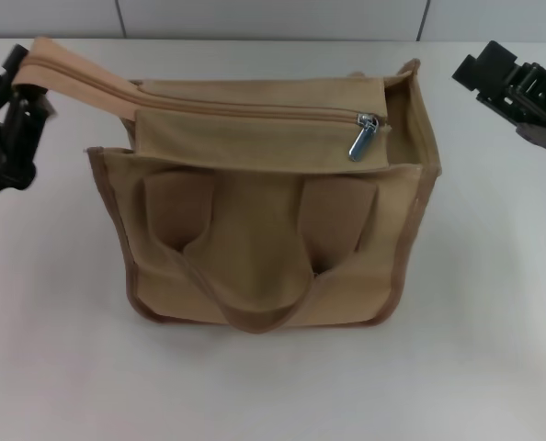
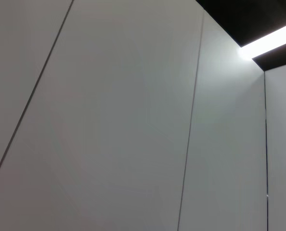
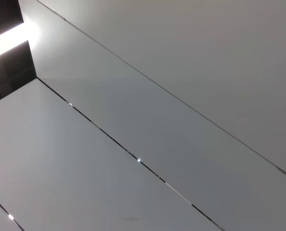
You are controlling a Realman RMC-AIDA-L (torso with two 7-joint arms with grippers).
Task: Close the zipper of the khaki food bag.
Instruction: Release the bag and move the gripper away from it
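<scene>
The khaki food bag [image 1: 264,239] stands in the middle of the white table in the head view, with its handles and pockets facing me. The zipper [image 1: 255,112] runs along the top panel. Its silver pull tab [image 1: 364,136] hangs at the right end of the panel. The zipper's tan tail [image 1: 66,73] sticks out up and to the left, and its end touches my left gripper [image 1: 20,83] at the left edge. My right gripper [image 1: 512,78] is at the upper right, clear of the bag. Both wrist views show only wall panels, a bright light and a dark ceiling.
The white table [image 1: 494,322] surrounds the bag on all sides. A grey panelled wall [image 1: 273,16] stands behind the table. A narrow gap [image 1: 402,124] shows inside the bag's right end, beyond the pull tab.
</scene>
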